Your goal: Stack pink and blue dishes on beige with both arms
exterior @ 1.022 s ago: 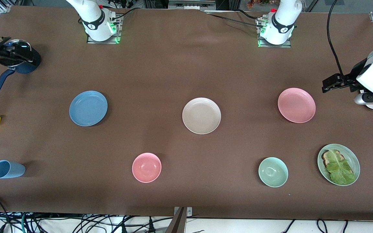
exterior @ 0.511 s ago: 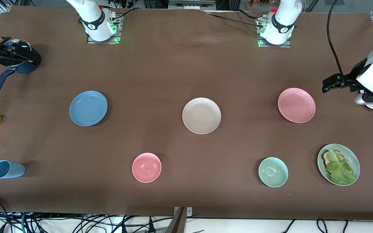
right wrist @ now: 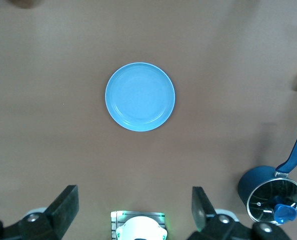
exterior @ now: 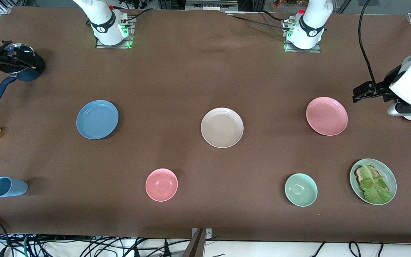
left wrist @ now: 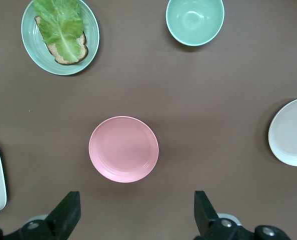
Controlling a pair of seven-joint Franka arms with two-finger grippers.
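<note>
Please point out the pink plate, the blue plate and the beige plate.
pink plate (exterior: 326, 116), front view, centre of its flat base.
blue plate (exterior: 97, 119), front view, centre of its flat base.
beige plate (exterior: 222, 127), front view, centre of its ridged base.

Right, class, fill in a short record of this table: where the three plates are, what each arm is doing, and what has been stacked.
beige plate: middle of the table, nothing on it
blue plate: toward the right arm's end, bare
pink plate: toward the left arm's end, bare
right gripper: jaws open, high over the table, blue plate in its view
left gripper: jaws open, high over the table, pink plate in its view
stacked: nothing yet
</note>
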